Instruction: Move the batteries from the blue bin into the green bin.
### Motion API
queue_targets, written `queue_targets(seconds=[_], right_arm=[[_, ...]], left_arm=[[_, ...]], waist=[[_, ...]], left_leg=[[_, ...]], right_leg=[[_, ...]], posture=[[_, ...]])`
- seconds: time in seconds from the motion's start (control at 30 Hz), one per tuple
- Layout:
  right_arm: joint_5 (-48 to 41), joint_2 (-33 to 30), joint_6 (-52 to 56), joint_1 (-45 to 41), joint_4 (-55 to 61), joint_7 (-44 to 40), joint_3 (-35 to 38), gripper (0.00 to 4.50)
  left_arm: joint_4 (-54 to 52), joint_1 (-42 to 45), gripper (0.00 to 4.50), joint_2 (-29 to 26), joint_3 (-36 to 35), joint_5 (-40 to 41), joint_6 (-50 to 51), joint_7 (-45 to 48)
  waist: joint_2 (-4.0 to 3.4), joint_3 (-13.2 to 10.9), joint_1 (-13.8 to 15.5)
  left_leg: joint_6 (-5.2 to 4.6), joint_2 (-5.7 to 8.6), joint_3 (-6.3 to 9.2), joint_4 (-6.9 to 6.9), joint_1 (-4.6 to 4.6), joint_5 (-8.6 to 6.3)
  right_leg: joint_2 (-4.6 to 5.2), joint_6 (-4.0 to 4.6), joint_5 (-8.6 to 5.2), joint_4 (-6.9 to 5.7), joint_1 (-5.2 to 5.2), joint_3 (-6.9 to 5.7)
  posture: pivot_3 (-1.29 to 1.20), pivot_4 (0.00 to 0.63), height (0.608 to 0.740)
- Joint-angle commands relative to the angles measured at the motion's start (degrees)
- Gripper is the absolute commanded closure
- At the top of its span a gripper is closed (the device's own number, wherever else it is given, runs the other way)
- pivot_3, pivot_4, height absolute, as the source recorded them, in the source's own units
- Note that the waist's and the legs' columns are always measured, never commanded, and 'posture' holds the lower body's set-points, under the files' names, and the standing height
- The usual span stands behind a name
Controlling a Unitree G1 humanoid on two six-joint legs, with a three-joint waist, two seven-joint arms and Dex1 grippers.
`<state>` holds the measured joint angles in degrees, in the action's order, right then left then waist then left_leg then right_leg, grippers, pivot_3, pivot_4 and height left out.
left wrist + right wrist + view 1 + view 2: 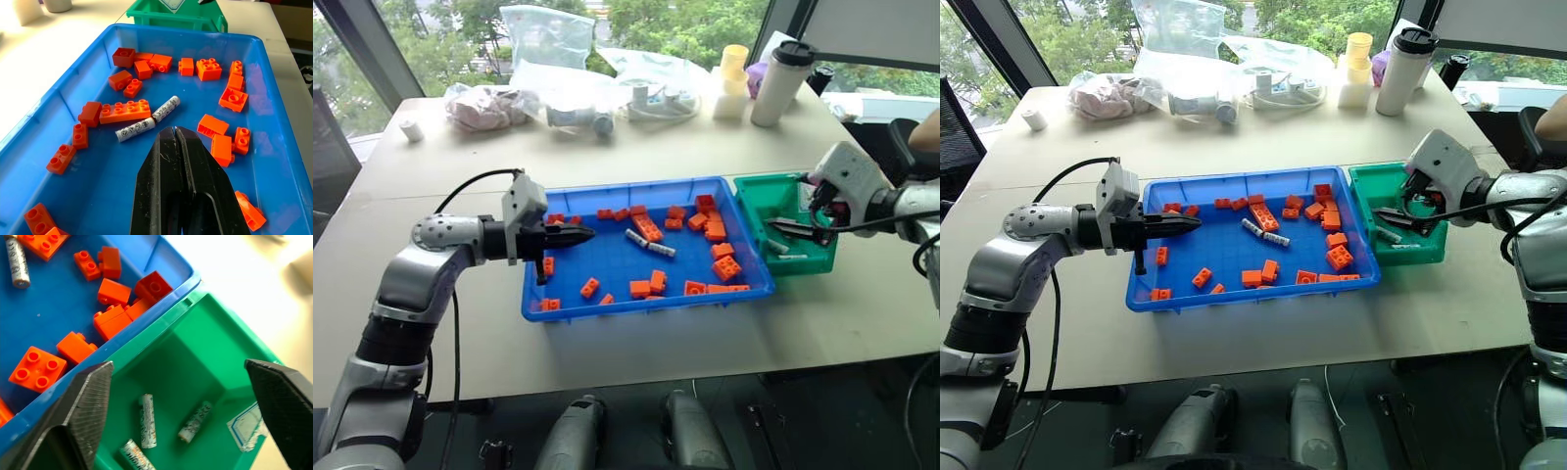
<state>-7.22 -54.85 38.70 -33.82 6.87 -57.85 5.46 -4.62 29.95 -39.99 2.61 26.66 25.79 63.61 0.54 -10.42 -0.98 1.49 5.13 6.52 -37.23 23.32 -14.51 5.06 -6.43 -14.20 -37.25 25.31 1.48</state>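
the right gripper (178, 382) is released wide over the green bin (756, 201), three batteries inside. left gripper (174, 131), clenched, hovers over the blue bin (636, 304): keep it shut, then descend with the right one on the two batteries (649, 243) mid-bin, against the end of a long brick.

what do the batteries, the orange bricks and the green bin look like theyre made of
Batteries: likely metal cells in a glossy silver printed wrap.
Orange bricks: moulded plastic, smooth, with studs on top.
Green bin: moulded plastic, even colour, slight sheen, sloped walls.
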Motion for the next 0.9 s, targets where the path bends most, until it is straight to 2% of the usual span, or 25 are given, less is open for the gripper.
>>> queue_targets(seconds=[0.03,0.13,0.27,0.5,0.7,0.9], right_arm=[[-5.20,4.17,4.39,-4.03,7.15,0.57,-2.29,0.03],[-6.42,9.48,6.50,-5.79,10.13,1.62,-7.73,0.03],[-4.49,16.41,9.24,-8.95,7.76,5.71,-15.04,0.03],[-1.36,28.14,8.98,-13.91,-4.27,11.33,-23.23,0.03],[0.61,32.56,6.92,-15.20,-12.41,13.24,-25.15,0.03],[1.60,33.66,6.36,-15.12,-15.75,12.46,-26.54,0.03]], left_arm=[[-1.55,0.24,4.50,-0.53,-1.32,0.13,-0.42,0.02],[-1.41,0.38,4.50,-0.53,-1.41,0.19,-0.27,-0.05],[-1.58,0.22,4.50,-0.77,-1.80,0.21,-0.15,-0.37],[-3.39,-1.20,4.50,-1.84,-3.39,0.46,0.80,-1.73],[-5.04,-2.00,4.50,-1.79,-3.90,0.79,1.78,-3.09],[-7.39,-3.40,4.50,-1.77,-4.35,1.27,3.05,-4.46]], waist=[[0.00,0.00,-0.05],[0.00,0.00,0.09],[0.01,0.00,0.39],[0.02,0.01,-0.03],[0.02,0.01,0.02],[0.02,0.01,-0.13]], left_leg=[[0.00,-0.01,0.00,0.01,0.00,0.00],[0.00,-0.01,0.03,-0.01,0.00,0.00],[0.00,0.05,0.06,-0.07,0.03,0.00],[0.03,0.04,0.08,-0.05,0.04,0.02],[0.03,0.06,0.08,-0.06,0.04,0.02],[0.03,0.06,0.08,-0.05,0.03,0.01]], right_leg=[[0.00,0.00,0.00,0.00,0.00,0.00],[0.00,0.00,0.00,0.00,-0.01,0.00],[0.04,0.00,0.00,0.00,-0.01,-0.01],[0.01,0.00,0.00,-0.02,0.03,-0.02],[0.02,0.00,0.00,-0.02,0.02,-0.02],[0.01,0.00,0.00,-0.04,0.04,-0.02]], posture=[[0.00,0.150,0.740],[0.00,0.150,0.740],[0.00,0.150,0.740],[0.00,0.150,0.740],[0.00,0.150,0.740],[0.00,0.150,0.740]])
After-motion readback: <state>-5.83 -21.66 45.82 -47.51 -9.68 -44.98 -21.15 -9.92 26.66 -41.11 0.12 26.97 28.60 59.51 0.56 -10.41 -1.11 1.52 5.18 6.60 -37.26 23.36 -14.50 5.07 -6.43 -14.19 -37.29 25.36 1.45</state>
